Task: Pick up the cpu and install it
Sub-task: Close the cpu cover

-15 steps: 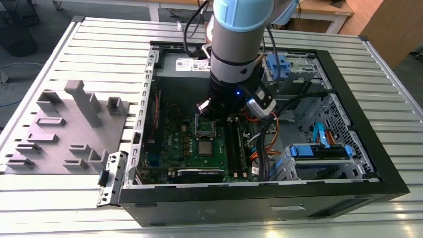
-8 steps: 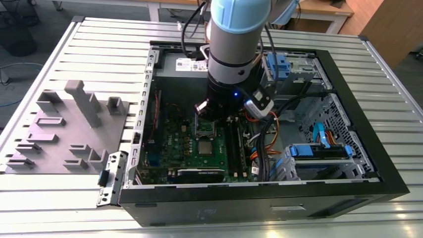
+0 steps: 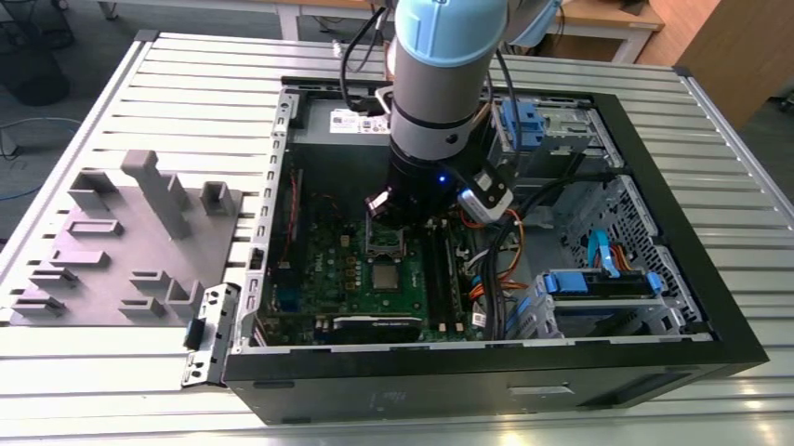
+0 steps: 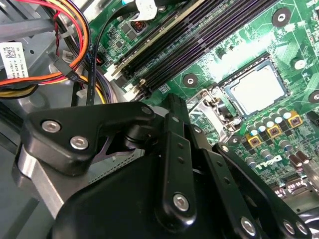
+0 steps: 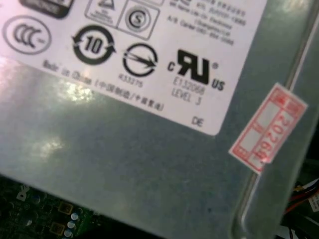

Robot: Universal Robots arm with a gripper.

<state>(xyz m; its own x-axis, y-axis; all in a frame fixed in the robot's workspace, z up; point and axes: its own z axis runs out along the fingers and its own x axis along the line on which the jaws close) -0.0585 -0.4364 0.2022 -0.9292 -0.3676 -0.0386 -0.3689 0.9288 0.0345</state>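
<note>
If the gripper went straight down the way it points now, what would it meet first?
Probably the silver socket frame on the motherboard, right under the gripper in the exterior view; the cpu lies beside it. Depth is unclear, so this is only likely.

My arm (image 3: 437,84) is a grey cylinder with a pale blue joint cap, black wrist with a blue light, black cables, and a matte black gripper linkage (image 4: 174,164) with silver screws.
</note>
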